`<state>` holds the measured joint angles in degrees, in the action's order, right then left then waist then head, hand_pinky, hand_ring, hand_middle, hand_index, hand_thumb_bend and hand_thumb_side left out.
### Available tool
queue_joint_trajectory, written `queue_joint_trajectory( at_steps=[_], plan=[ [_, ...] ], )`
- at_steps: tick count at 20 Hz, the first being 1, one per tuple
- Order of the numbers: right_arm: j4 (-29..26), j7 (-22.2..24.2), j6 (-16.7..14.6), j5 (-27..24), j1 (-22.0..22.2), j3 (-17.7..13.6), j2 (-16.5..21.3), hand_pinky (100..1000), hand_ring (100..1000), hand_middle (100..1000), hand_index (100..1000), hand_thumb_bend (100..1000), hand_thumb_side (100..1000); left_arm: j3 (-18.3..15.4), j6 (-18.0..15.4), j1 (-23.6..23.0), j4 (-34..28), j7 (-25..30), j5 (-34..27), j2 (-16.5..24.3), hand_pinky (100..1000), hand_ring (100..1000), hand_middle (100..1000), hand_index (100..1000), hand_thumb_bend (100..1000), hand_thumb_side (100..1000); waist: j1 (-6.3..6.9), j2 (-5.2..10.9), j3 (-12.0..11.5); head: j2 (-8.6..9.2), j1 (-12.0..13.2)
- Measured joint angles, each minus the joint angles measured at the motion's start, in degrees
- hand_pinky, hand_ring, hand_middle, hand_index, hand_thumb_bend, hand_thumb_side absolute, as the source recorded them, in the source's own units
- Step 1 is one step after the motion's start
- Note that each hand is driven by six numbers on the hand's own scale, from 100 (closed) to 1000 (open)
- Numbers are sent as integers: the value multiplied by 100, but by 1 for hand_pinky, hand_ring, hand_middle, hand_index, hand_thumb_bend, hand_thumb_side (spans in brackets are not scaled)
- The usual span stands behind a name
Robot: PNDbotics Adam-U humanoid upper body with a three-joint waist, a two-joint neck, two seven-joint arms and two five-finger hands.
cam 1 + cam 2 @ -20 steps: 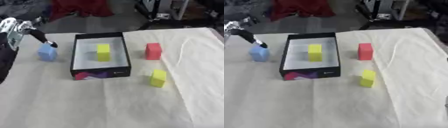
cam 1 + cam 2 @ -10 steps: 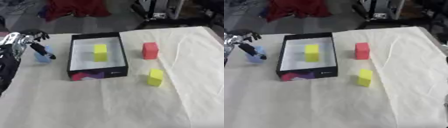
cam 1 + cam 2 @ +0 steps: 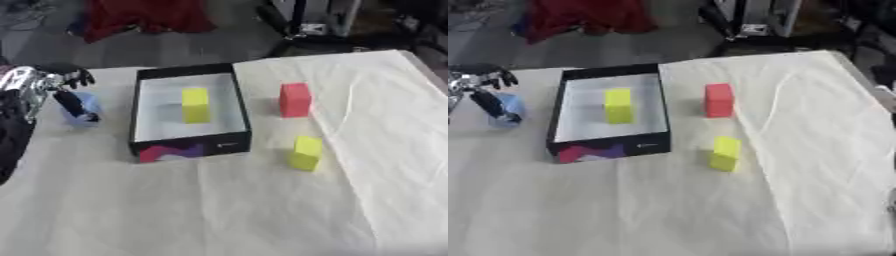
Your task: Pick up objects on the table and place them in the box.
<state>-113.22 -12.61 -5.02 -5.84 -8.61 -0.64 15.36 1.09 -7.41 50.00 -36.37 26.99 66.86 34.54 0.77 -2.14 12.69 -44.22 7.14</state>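
One yellow block [image 3: 195, 104] boxed in black box [image 3: 188, 146]. Blue block [image 3: 83, 108], upper left, apparently pinched by left hand [image 3: 52, 90]. Red block [image 3: 295, 99], second yellow block [image 3: 306, 153] left on table.

Silver-jointed left robot hand [image 3: 45, 89] with black fingers [image 3: 72, 103] — black arm.

A wrinkled cream cloth [image 3: 219, 210] covered the desk from edge to edge. Beyond its far edge lay grey floor [image 3: 175, 47], where a heap of red fabric [image 3: 144, 15] sat at upper left and dark metal equipment [image 3: 311, 22] stood nearby.
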Motion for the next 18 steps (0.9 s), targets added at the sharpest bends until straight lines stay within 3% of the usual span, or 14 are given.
queue_joint_trajectory(
  at_steps=[15,18],
  plan=[
    [0,16,11,-8,-25,1,0,768,683,636,836,100,491,-30,-112,-63,27,328,684,71,880,775,761,859,475,167,0,-37,25,0,-15],
    [0,18,12,-13,-25,1,0,768,683,635,836,100,491,-30,-124,-72,26,387,781,71,866,742,720,826,394,155,0,-37,25,0,-15]
  ],
)
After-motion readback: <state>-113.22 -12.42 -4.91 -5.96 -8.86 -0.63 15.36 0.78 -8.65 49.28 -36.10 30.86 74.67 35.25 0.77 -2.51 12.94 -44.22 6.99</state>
